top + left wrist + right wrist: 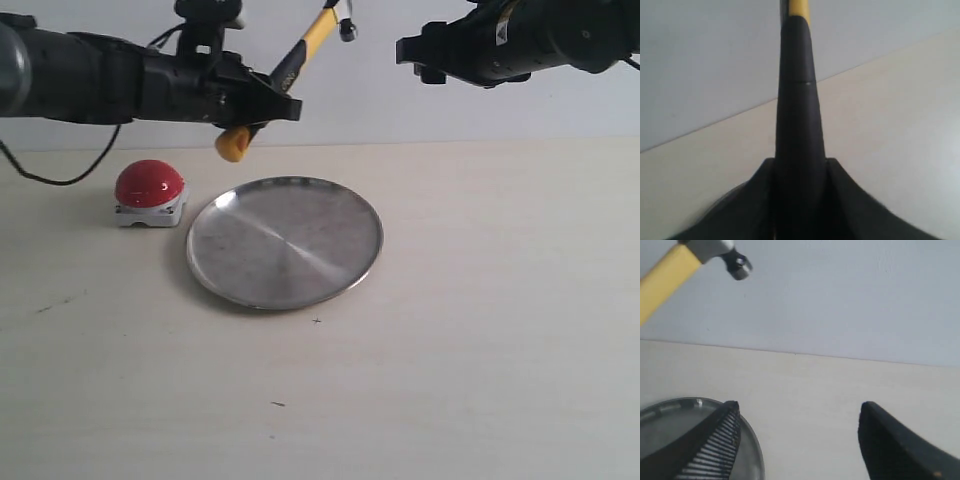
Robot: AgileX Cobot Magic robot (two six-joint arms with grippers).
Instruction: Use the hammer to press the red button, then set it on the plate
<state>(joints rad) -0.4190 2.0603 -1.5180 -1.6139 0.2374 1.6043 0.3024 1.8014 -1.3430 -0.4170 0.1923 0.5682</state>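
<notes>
The big table (480,380) has the round silver plate (285,243) lying flat on it. My left gripper (255,110) squeezes the hammer (318,35) by its black handle, up in the air, tilted, head high. My right gripper (415,50) hangs nearby, jaws wide apart. The little red button (149,184) sits just beside the plate.

The plate (285,243) lies unobstructed in front; red button (150,184) just beside it, hammer (300,58) perhaps overhanging.
</notes>
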